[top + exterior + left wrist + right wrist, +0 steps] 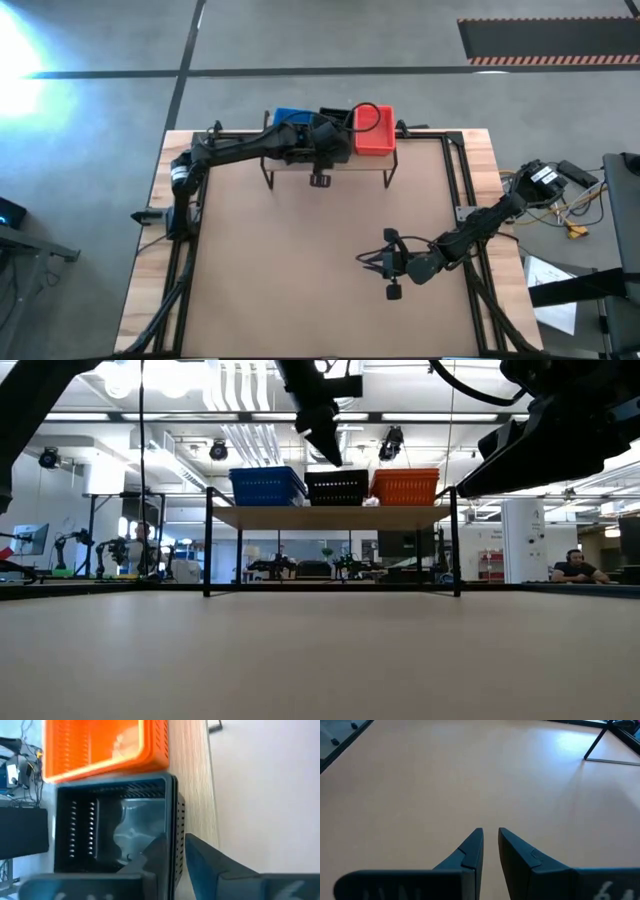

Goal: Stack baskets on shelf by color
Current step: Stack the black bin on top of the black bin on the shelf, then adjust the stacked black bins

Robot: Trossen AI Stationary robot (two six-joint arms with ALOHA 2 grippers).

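Note:
The shelf (330, 517) stands at the table's far edge. On its plank (192, 780) a blue basket (266, 486), a black basket (336, 487) and an orange-red basket (405, 487) stand side by side. My left gripper (335, 455) hangs nearly closed just above the black basket (115, 830); one finger is over its inside and one over the outside of its near wall (173, 815). A small gap shows below the fingertips in the low view. My right gripper (491, 831) waits low over bare table at the near right (365, 260), its fingers slightly apart.
The orange-red basket (373, 132) and the blue basket (288, 118) flank my left arm on the shelf. Thin black shelf legs (207, 545) stand at each end. A black frame (455, 180) runs along the table's right side. People sit in the room beyond.

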